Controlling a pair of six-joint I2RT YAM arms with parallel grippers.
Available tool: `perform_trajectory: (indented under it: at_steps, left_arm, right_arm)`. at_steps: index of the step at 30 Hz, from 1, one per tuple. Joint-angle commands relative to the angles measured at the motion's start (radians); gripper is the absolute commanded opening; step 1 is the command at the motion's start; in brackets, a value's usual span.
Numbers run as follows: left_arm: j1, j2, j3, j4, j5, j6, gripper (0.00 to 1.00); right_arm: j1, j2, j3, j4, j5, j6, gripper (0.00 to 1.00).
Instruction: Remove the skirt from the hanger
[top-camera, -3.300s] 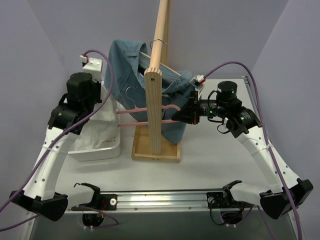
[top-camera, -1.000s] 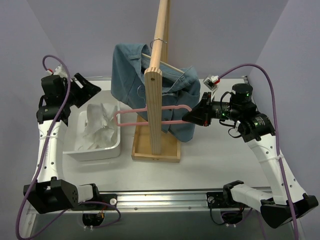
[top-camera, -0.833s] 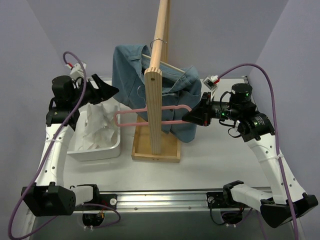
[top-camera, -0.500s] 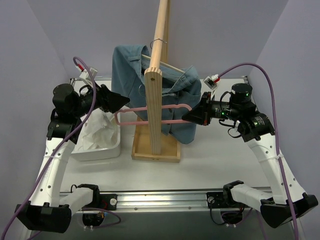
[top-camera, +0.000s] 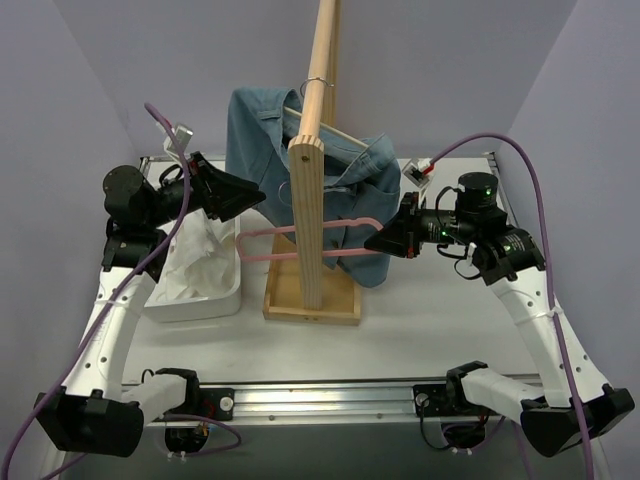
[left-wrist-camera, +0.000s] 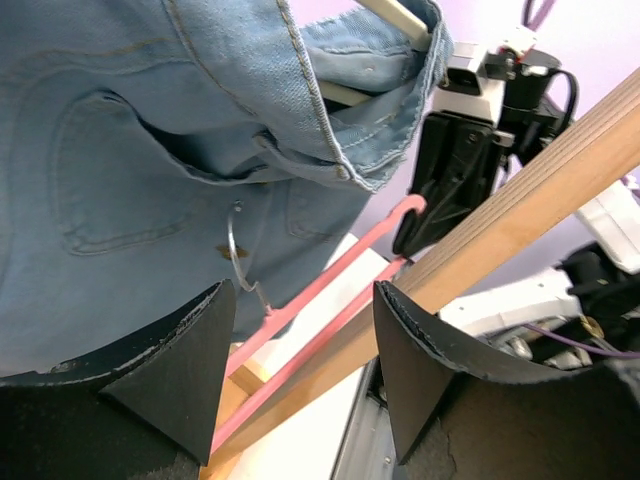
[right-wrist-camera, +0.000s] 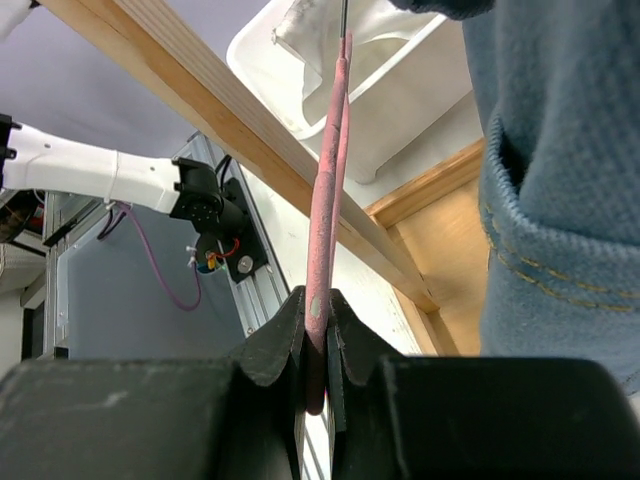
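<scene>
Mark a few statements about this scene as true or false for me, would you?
1. The right claw grips the pink hanger. True.
2. The white skirt hangs on that hanger. False: it lies crumpled in the white tub.
3. The left claw is open and holds nothing. True.
4. The denim garment lies in the tub. False: it hangs on the wooden stand.

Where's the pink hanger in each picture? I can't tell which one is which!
Top view: the slim pink plastic hanger lies sideways in the middle, crossing the post.
Left wrist view: the hanger slants from bottom left up towards the middle.
Right wrist view: the hanger runs straight up the middle, seen edge-on.
Shared landmark: the tall pale wooden post, right beside it every time.
</scene>
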Motion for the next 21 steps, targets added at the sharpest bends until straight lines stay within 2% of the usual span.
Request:
perform_trajectory:
  at_steps: [1, 6, 11, 16, 21]
  left_arm:
    - [-0.009, 0.02, 0.033, 0.131, 0.111, -0.089, 0.65]
    - [-0.02, 0.044, 0.046, 0.036, 0.094, -0.038, 0.66]
    - [-0.038, 0.067, 0.064, 0.022, 0.071, -0.028, 0.66]
    - [-0.042, 0.078, 0.108, -0.125, -0.02, 0.049, 0.66]
    - [-0.049, 0.095, 0.122, -0.113, -0.025, 0.045, 0.66]
  right_arm:
    - [0.015, 0.012, 0.052, 0.004, -0.109, -0.015, 0.0]
    - [0.038, 0.038, 0.095, -0.022, -0.126, -0.04, 0.0]
    - [0.055, 0.06, 0.112, -0.019, -0.118, -0.038, 0.0]
    - [0.066, 0.059, 0.115, -0.011, -0.106, -0.031, 0.0]
    - [0.07, 0.069, 0.116, -0.004, -0.115, -0.028, 0.0]
